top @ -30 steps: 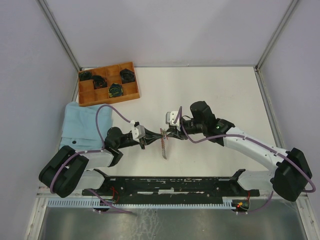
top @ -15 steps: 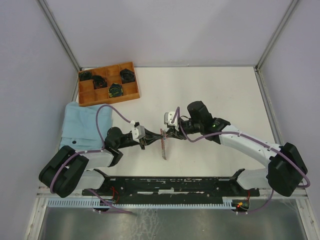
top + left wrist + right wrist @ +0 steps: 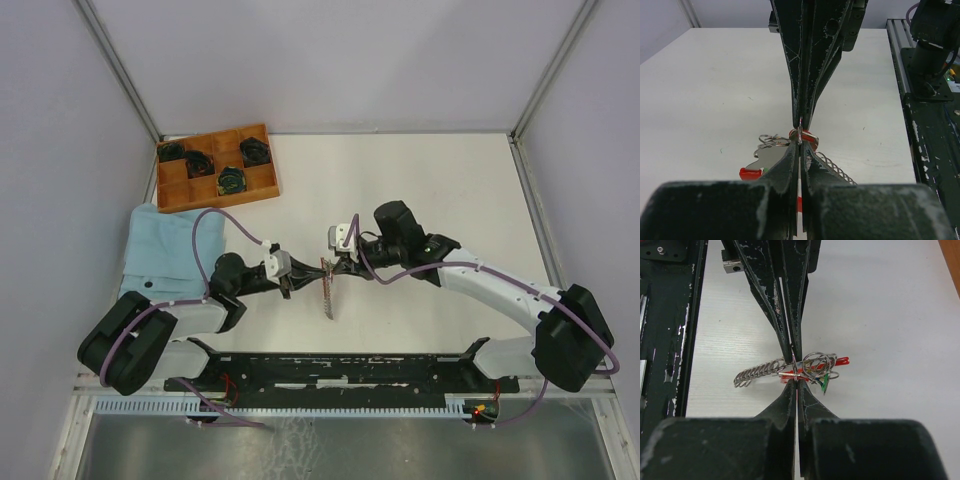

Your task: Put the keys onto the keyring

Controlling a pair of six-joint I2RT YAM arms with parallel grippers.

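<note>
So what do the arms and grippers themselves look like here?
The left arm and right arm have white links, bulky black joints and a looping purple cable each. The left gripper and right gripper have black tapered fingers, scuffed whitish.

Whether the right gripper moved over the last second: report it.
Yes. The right gripper crept slightly down.
</note>
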